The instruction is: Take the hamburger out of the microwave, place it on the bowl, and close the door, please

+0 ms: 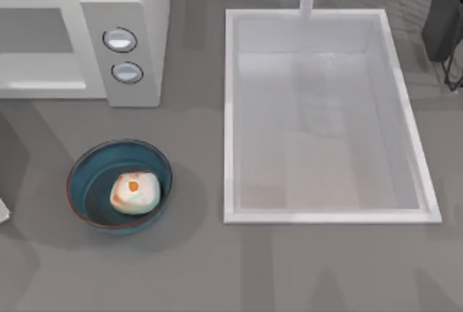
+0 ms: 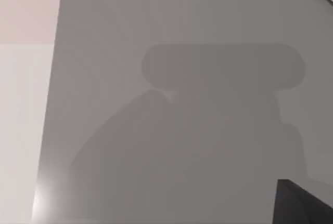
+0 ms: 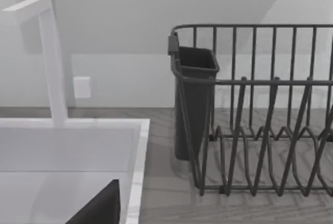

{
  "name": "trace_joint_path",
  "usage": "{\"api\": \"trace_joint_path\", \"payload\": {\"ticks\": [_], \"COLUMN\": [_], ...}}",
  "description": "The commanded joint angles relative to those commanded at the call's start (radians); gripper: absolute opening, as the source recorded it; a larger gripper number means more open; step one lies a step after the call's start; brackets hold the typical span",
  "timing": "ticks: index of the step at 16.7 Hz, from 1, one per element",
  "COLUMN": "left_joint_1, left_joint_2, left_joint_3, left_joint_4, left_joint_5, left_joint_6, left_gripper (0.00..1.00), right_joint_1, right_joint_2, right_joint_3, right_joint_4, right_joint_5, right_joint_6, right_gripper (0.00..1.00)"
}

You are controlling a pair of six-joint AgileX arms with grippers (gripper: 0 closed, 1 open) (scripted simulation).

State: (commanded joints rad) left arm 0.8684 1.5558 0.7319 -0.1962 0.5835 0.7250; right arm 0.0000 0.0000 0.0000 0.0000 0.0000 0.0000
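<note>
Burger [image 1: 134, 193] sits in the bowl [image 1: 81, 173], front left of table, below the microwave [image 1: 148, 33]. Door [image 1: 40, 84] stands open, swung away from the front. We judge the burger light, soft, easily squashed; best held across its sides, gently. The door is stiff and flat: push its face, no pinching. We cannot tell either claw's state.

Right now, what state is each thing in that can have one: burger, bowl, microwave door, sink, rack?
hamburger: in the bowl, upright, orange spot up.
bowl: upright on the counter in front of the microwave, holding the hamburger.
microwave: cavity partly visible, looks empty.
door: open, swung out to the left.
sink: nothing in the basin.
dish rack: no dishes in it.
</note>
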Motion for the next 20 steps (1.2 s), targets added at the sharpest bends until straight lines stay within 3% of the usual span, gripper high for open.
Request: {"api": "trace_joint_path", "payload": {"ticks": [8,16,20], "left_joint_1": [-0.277,-0.323,-0.505], "left_joint_2": [-0.286,-0.309,-0.375], "left_joint_3": [-0.253,-0.272,-0.315], "left_joint_4": [0.095,0.099,0.107], "left_joint_5": [-0.159,-0.193,-0.311], "left_joint_6": [-0.260,-0.304,-0.438], "left_gripper": [0.00,0.00,0.00], "right_joint_1": [0.000,0.000,0.000], "right_joint_2": [0.000,0.000,0.000], "right_joint_3": [0.000,0.000,0.000], "right_joint_4": [0.000,0.000,0.000], "right_joint_5": [0.000,0.000,0.000], "right_joint_6": [0.000,0.000,0.000], "right_gripper": [1.00,1.00,1.00]}}
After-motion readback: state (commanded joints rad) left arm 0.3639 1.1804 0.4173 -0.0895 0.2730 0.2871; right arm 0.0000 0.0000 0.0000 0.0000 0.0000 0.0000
